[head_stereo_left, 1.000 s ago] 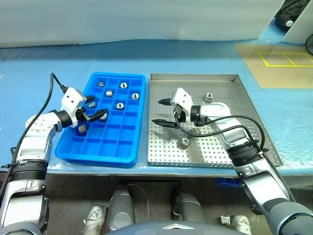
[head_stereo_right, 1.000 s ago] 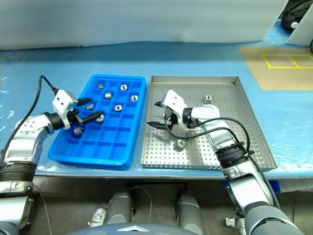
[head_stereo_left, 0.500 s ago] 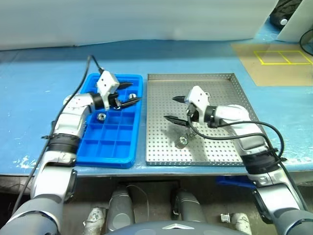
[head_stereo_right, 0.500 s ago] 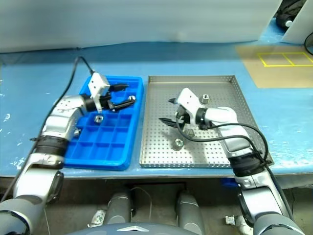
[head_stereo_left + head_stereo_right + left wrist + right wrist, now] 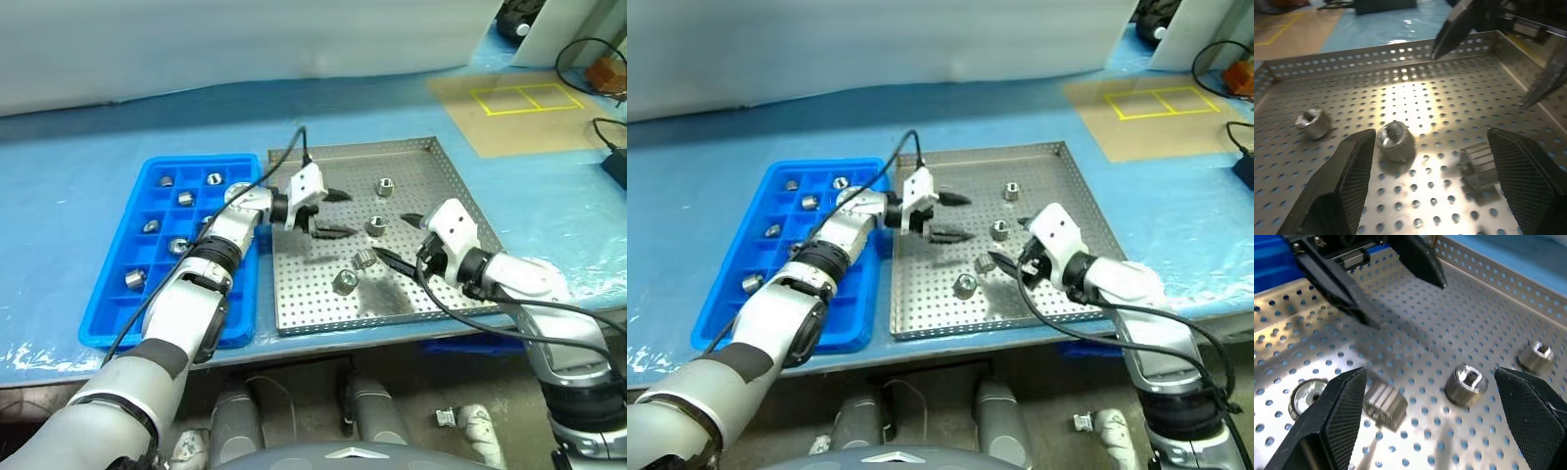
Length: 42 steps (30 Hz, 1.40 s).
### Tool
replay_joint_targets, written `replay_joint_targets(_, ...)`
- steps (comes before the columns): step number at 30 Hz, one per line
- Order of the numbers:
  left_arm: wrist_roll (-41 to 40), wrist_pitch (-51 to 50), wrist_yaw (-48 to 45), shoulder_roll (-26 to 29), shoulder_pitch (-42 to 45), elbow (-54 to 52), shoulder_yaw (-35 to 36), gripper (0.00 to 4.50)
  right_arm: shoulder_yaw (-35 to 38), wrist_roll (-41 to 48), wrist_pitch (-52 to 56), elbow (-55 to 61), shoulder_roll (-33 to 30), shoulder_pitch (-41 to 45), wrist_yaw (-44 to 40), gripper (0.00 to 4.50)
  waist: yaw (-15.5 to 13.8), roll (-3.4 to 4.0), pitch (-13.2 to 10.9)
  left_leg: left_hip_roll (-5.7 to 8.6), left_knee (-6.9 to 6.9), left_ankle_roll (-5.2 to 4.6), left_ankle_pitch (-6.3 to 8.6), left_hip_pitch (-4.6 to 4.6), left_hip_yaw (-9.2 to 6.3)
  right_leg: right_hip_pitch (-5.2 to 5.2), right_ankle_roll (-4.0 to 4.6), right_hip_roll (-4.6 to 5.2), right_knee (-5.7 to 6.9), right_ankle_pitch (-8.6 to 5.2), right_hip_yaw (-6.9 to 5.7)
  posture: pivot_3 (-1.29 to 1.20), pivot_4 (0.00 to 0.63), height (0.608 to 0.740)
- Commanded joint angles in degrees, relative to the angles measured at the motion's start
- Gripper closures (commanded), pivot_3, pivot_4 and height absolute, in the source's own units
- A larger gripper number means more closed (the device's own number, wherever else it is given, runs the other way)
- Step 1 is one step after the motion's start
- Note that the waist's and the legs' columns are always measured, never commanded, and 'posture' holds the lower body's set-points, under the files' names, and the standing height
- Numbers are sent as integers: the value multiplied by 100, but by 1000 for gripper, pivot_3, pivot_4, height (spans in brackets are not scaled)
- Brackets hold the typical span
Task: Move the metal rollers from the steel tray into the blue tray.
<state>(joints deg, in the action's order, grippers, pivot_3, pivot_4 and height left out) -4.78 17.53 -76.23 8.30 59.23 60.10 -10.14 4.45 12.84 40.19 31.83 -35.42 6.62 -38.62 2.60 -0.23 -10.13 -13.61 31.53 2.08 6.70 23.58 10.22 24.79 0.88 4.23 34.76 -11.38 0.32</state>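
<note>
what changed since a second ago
The left end effector swung from over the blue tray to above the steel tray, open and empty. The right end effector drew back toward the tray's right side, also open. The four metal rollers in the steel tray lie as before.

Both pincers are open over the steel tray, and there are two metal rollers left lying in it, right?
Not quite: four metal rollers lie in the steel tray, as the left eye view shows. The left pincer and right pincer are indeed open over it.
</note>
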Motion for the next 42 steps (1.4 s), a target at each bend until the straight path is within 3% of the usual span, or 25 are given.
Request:
replay_joint_targets(1, 7, 35, -616, 112, -7, -124, -58, 678, 419, 166, 237, 580, -100, -204, 184, 184, 86, 0, 0, 1, 2, -3, 2, -3, 3, -4, 0, 0, 0, 0, 1, -726, 150, 740)
replay_joint_targets(10, 308, 184, -1092, 294, -350, -90, -253, 678, 464, 330, 567, 1006, -134, -479, 434, 184, 271, 1, 0, 2, 32, -16, 11, -14, 2, -32, -12, 2, -2, -7, -4, -739, 150, 740)
replay_joint_targets(23, 382, 90, -1200, 162, -827, -437, -418, 678, 324, 459, 624, 904, -352, -316, 431, 184, 292, 2, 1, 10, 63, -46, 31, -9, 2, -48, -6, 14, -7, -3, -4, -715, 150, 740)
replay_joint_targets(40, 612, 84, -869, -4, -810, -318, -528, 678, 288, 421, 599, 920, -346, -357, 617, 184, 300, 8, 5, 17, 66, -50, 34, -12, 2, -51, -40, 17, -9, -24, -4, -737, 150, 740)
replay_joint_targets(42, 591, 51, -910, -9, -801, -332, -520, 1049, 279, 417, 589, 907, -355, -351, 634, 184, 299, 8, 5, 19, 66, -51, 34, -12, 2, -51, -41, 18, -9, -24, -4, -736, 150, 740)
